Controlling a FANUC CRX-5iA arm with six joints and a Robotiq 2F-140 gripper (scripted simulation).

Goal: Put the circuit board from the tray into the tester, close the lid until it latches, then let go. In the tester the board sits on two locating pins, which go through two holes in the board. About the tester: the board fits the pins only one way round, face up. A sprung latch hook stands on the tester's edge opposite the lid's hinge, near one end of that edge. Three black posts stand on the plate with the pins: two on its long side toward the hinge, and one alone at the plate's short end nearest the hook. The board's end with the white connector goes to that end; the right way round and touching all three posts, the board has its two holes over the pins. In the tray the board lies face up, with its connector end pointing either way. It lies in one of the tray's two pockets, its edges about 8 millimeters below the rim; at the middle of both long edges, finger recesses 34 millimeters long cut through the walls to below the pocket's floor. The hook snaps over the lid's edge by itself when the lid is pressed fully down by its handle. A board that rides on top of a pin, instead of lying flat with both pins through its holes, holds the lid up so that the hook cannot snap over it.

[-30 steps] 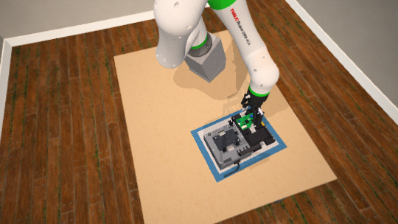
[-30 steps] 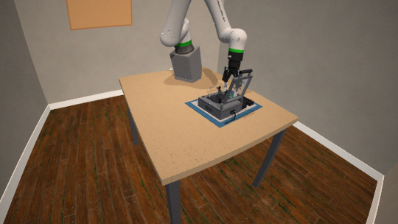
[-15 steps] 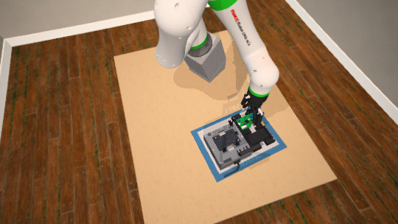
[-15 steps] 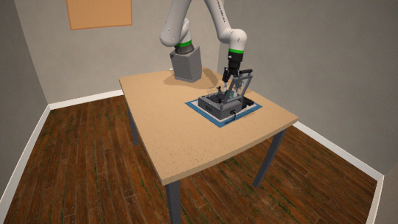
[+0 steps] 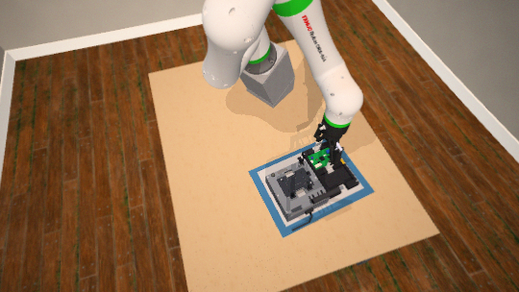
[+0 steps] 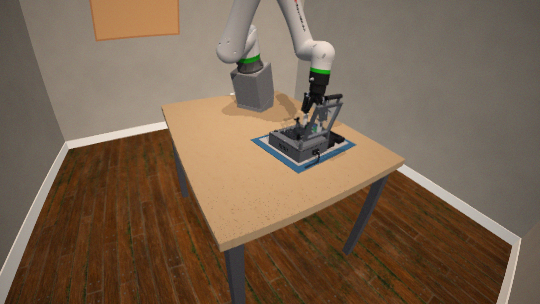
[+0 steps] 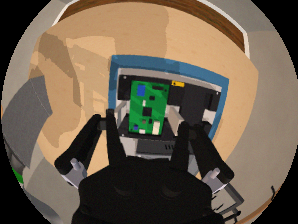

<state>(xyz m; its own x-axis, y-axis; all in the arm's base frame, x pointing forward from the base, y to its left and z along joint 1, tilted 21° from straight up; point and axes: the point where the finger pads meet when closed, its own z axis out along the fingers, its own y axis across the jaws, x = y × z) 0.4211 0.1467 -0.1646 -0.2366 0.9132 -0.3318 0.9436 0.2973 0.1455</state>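
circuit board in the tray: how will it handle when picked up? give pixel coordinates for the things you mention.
The circuit board (image 5: 319,158) (image 7: 148,107) looks thin and flat, so probably stiff and light. Small raised parts dot its face, so gripping it by the long edges seems safer; the smooth edges might slip.
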